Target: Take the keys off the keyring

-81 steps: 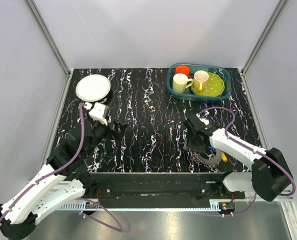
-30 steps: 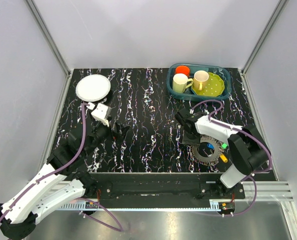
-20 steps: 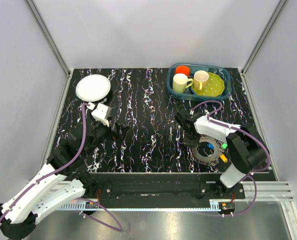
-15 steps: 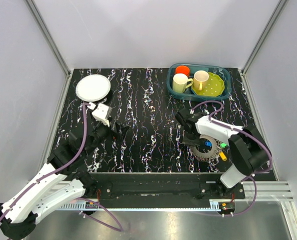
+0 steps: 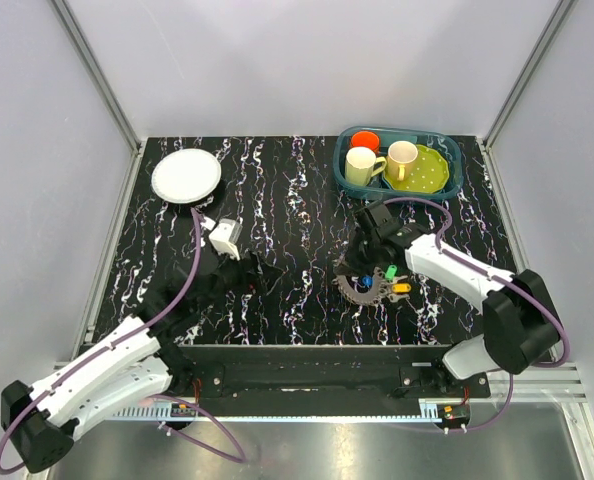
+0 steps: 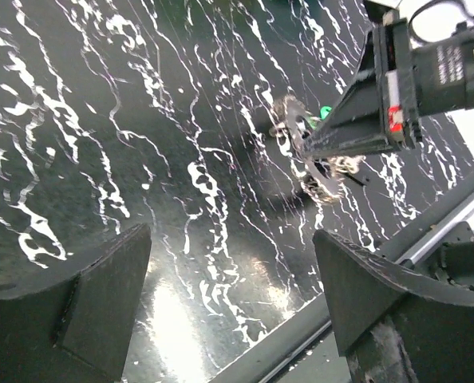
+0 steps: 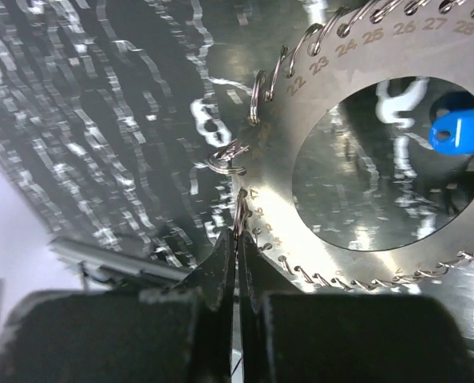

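A black tabletop (image 5: 297, 200) veined with white fills the floor of a pale grey booth with metal posts at its corners. At the far right sits one teal tub (image 5: 417, 196) holding two mugs (image 5: 363, 166), one orange cup (image 5: 365, 140) and one green plate (image 5: 429, 172). Just in front of the tub, the right gripper (image 7: 237, 231) is pinched tight on the rim of the keyring (image 7: 333, 259), a flat numbered metal band held tilted. The keys (image 5: 362, 295) are bunched along its lower side, and three coloured tags show: blue, green and yellow. Well left of the tub lies one white plate (image 5: 186, 176). Nearer and left of the tub, the left gripper (image 5: 257, 276) hovers with its fingers spread wide, holding nothing.
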Controlling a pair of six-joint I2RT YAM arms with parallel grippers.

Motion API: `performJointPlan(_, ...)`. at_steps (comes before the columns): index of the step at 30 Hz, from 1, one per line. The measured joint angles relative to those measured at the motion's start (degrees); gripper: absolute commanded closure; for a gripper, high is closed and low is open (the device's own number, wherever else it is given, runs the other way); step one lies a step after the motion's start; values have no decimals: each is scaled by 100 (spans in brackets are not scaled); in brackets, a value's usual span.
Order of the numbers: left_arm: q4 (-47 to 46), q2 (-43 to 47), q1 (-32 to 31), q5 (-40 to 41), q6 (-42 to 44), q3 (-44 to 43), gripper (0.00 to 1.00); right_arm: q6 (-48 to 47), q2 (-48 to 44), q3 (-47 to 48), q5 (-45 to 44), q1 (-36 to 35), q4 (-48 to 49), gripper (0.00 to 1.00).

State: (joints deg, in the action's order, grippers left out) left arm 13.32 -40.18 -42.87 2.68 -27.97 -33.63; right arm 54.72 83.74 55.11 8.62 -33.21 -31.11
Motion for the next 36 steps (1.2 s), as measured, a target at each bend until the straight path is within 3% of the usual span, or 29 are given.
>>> performJointPlan(5,-1054,-258,-151,-133,-518,756,15,560,-136,-2,457,0,660,100)
performJointPlan(12,-2653,-1176,-887,208,-629,1263,14,1309,-444,-122,752,0,1550,100)
performJointPlan(18,-3818,-2170,-1167,396,-487,1268,14,1803,-496,-352,942,0,2098,100)
performJointPlan(25,-4179,-3217,-1287,678,-109,822,16,2203,-498,-555,1113,0,2514,100)
performJointPlan(28,-4275,-3578,-1360,922,68,608,21,2343,-498,-568,1202,0,2660,100)
performJointPlan(29,-4308,-3674,-1370,997,118,555,23,2389,-498,-570,1217,0,2730,100)
performJointPlan(32,-4354,-3947,-1377,1237,240,433,43,2487,-498,-581,1270,0,2879,100)
performJointPlan(33,-4354,-4024,-1377,1309,282,415,58,2511,-498,-590,1296,0,2922,100)
performJointPlan(35,-4350,-4100,-1373,1421,317,409,74,2529,-498,-603,1335,0,2966,100)
performJointPlan(36,-4345,-4113,-1375,1438,352,409,90,2529,-498,-603,1338,0,2970,100)
